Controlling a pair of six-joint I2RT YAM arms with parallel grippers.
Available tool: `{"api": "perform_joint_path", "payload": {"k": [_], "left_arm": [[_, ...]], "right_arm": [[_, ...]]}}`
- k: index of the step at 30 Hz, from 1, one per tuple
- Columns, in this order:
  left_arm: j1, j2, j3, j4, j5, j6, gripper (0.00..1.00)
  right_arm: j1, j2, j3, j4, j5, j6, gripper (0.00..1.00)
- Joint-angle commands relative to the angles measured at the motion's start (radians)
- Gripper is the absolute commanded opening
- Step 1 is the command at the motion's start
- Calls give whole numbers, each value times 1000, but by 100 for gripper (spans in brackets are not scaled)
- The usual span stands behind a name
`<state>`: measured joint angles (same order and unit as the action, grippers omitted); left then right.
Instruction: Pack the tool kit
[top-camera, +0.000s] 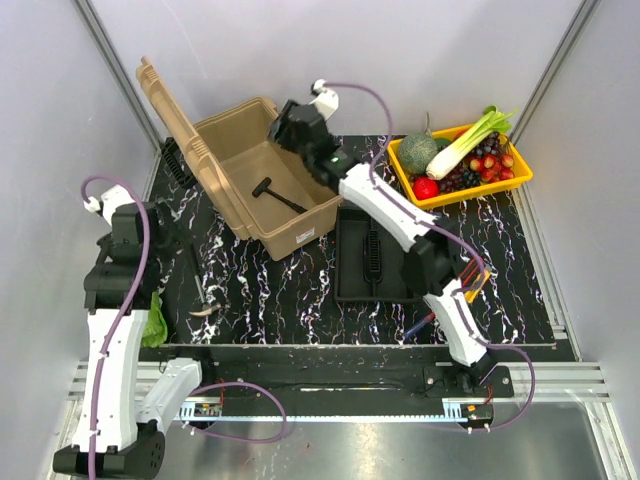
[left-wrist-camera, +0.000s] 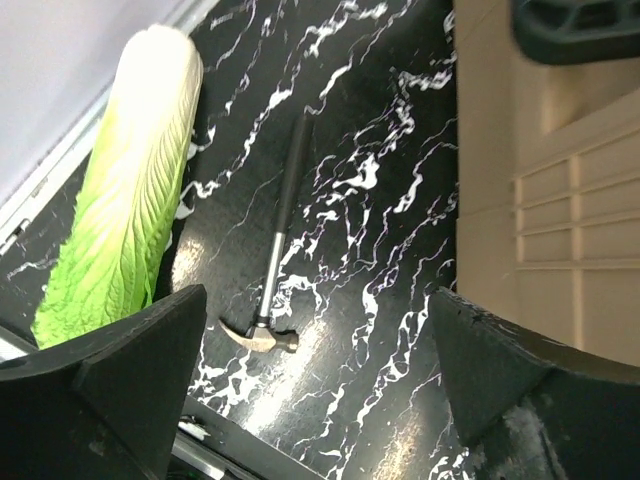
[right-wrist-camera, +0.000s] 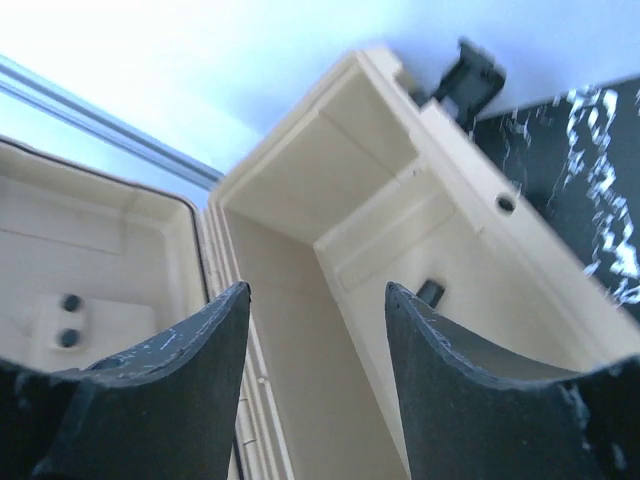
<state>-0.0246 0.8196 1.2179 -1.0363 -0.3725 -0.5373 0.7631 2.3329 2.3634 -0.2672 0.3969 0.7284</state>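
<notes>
- Tan hard-plastic toolbox (top-camera: 285, 235) stands open at the back left of the black marbled desk (top-camera: 270, 300), with its ribbed lid (top-camera: 165, 105) tipped up.
- One black mallet (top-camera: 280, 197) lies on the box floor. As far as the overhead view shows, it is the only tool packed.
- Right fingers (right-wrist-camera: 190, 370) hang over the open box, parted, with nothing between them.
- Left fingers (left-wrist-camera: 120, 390) are spread wide and empty above a steel claw hammer with a black handle (left-wrist-camera: 283, 215). The hammer lies on the desk beside a pale green cabbage (left-wrist-camera: 125, 190).
- The black inner tray (top-camera: 372, 258) sits on the desk just right of the box.
- Small hand tools with coloured handles (top-camera: 420, 325) lie near the right arm, partly hidden by it.
- My judgement is that the job is at an early stage. The hammer, the small tools and the tray have yet to go in, and the lid is not yet shut.
</notes>
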Motion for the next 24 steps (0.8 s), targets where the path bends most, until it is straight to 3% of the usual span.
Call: {"api": "perform_joint_path", "payload": {"k": [1, 3, 5, 11, 15, 24], "left_arm": [[8, -11, -125, 110, -36, -64, 93], [47, -5, -187, 139, 24, -75, 79], [106, -4, -254, 191, 111, -72, 74], [313, 100, -429, 375, 428, -32, 69], [336, 235, -449, 443, 495, -13, 68], [344, 493, -399, 515, 425, 72, 66]], "right_arm": [[-45, -180, -52, -4, -65, -105, 62], [-68, -243, -102, -9, -102, -127, 61], [-103, -299, -142, -44, -157, -110, 59], [-172, -478, -404, -26, -300, -95, 59], [-199, -593, -556, 11, -342, -93, 61], [-306, -678, -737, 20, -458, -41, 62]]}}
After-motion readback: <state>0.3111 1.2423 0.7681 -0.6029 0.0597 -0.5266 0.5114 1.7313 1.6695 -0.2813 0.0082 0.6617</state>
